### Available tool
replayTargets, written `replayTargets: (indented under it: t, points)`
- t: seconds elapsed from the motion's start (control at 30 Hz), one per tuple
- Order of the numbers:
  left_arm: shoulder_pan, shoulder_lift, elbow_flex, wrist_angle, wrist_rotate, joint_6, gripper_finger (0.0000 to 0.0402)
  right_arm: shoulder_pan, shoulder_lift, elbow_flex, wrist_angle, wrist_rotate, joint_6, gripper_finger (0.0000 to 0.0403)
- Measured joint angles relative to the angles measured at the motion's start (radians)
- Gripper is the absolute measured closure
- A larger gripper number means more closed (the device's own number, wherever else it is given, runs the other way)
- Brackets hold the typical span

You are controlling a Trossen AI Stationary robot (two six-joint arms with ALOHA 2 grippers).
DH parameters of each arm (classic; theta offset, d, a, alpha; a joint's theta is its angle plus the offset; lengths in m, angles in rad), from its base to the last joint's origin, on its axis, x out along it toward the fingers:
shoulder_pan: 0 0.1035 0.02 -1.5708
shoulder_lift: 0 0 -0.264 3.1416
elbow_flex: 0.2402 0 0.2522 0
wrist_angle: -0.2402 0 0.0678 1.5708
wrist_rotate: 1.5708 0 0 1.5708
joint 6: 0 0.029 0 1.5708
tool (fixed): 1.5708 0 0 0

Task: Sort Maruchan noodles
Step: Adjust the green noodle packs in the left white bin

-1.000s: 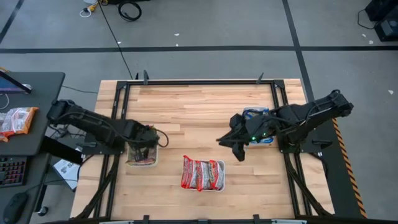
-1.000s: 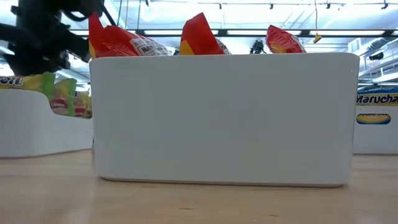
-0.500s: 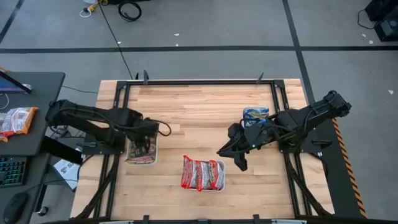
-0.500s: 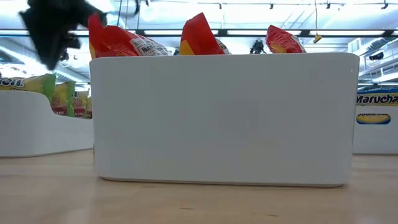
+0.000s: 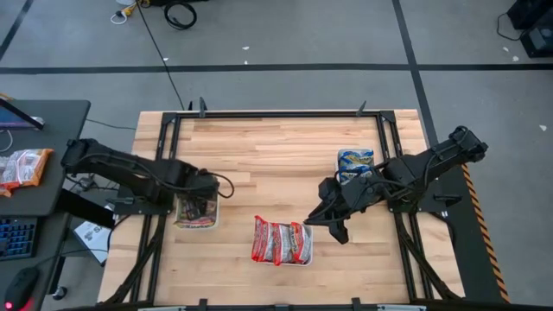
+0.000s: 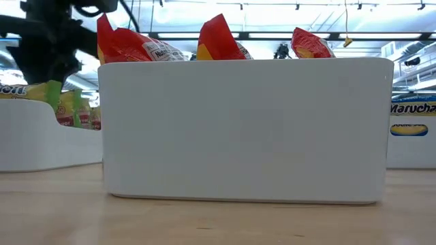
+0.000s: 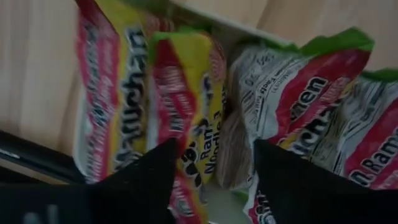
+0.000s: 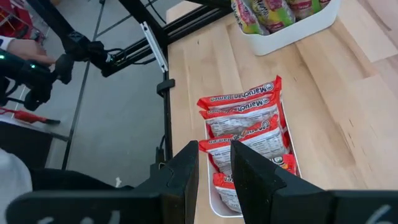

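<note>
Grey floor with dark tape lines surrounds a wooden worktop [image 5: 276, 155] in a black frame. Three white trays stand on it. The left tray [image 5: 214, 217] holds yellow-orange-green Maruchan packets [image 7: 186, 124], packed on edge. The centre tray [image 6: 238, 129] at the near edge holds red-and-silver packets [image 5: 278, 240] in a row, tops rising above its wall. The right tray [image 5: 373, 197], partly hidden under the right arm, holds blue-and-yellow packets [image 5: 355, 159].

Left tool [image 5: 198, 204]: directly over the left tray, fingers spread apart, tips down among the yellow-orange-green packets, nothing gripped.

Right tool [image 5: 337, 228]: above bare worktop just beside the right end of the centre tray, fingers [image 8: 249, 177] parted by a narrow gap with nothing between them.

Off the worktop's left side, a dark desk [image 5: 43, 155] carries one further packet [image 5: 22, 167].
</note>
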Motion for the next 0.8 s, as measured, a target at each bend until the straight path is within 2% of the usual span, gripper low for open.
replayTargets:
  t: [0.13, 0.27, 0.53, 0.6, 0.7, 0.8]
  points:
    - [-0.021, 0.000, -0.031, 0.015, 0.030, -0.008, 0.0135, -0.001, 0.000, 0.000, 0.000, -0.001, -0.002, 0.0305]
    - [-0.055, -0.001, -0.055, 0.069, 0.030, 0.022, 0.0108, -0.011, 0.000, 0.000, 0.000, 0.000, -0.002, 0.0305]
    - [-0.067, -0.002, -0.067, 0.089, 0.030, -0.011, 0.0104, -0.014, 0.000, 0.000, 0.002, 0.001, -0.002, 0.0305]
    - [-0.067, -0.002, -0.066, 0.095, 0.056, -0.015, 0.0104, -0.014, 0.000, 0.000, 0.002, 0.001, -0.002, 0.0305]
    - [-0.068, -0.001, -0.068, 0.135, 0.162, -0.016, 0.0104, -0.014, 0.000, 0.000, 0.002, 0.002, -0.002, 0.0305]
    - [-0.074, -0.001, -0.077, 0.141, 0.162, -0.010, 0.0110, -0.010, 0.000, 0.000, 0.001, 0.001, -0.002, 0.0305]
